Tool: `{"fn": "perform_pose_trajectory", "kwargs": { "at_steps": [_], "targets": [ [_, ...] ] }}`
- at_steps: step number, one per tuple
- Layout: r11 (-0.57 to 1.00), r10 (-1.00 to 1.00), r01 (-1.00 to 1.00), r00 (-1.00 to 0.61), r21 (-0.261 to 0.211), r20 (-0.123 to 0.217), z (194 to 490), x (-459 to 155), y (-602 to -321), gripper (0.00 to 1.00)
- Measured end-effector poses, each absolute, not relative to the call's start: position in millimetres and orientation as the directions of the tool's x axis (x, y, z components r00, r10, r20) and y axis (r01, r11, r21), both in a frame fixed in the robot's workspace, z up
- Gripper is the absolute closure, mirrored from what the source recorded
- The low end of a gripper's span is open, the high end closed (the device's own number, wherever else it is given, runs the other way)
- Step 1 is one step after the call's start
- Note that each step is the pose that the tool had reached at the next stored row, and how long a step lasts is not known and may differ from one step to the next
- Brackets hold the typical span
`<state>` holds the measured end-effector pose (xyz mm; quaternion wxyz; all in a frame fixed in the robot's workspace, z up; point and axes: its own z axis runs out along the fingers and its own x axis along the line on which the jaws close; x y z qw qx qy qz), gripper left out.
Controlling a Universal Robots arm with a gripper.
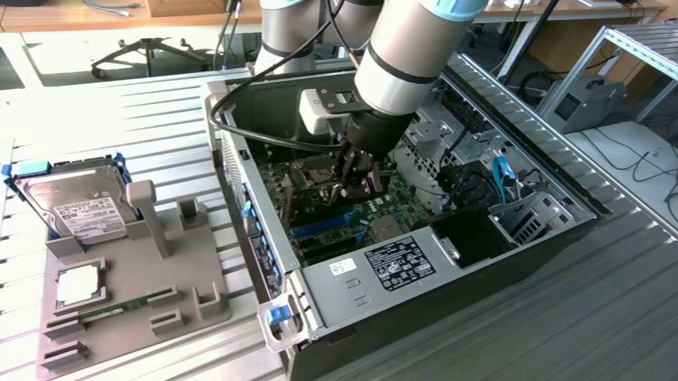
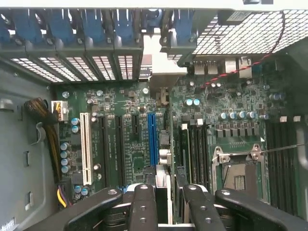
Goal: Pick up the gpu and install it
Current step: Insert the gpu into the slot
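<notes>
My gripper [image 2: 163, 202] pinches the gpu [image 2: 162, 144] edge-on by its top edge, above the blue slot [image 2: 152, 137]. I judge it light, stiff and fragile; safest held by the edges, clear of components.

1 PC case [image 1: 424, 262], 1 hard drive [image 1: 79, 208], 1 gpu [image 2: 162, 192], 1 parts tray [image 1: 138, 317].

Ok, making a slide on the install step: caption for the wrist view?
Tool grips the gpu edge-on over the motherboard, beside the blue slot.
</notes>
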<state>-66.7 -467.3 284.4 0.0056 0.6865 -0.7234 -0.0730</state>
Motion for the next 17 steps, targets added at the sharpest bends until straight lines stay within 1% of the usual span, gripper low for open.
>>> {"fn": "perform_pose_trajectory", "kwargs": {
  "at_steps": [3, 6, 17],
  "targets": [
    [0.052, -0.997, -0.992, -0.057, 0.111, -0.043, 284.4, -66.7, -467.3, 0.73],
    [0.056, -0.998, -0.992, -0.057, 0.109, -0.004, 284.4, -66.7, -467.1, 0.73],
    [0.057, -0.998, -0.992, -0.057, 0.109, -0.001, 284.3, -67.3, -467.8, 0.73]
  ]
}}
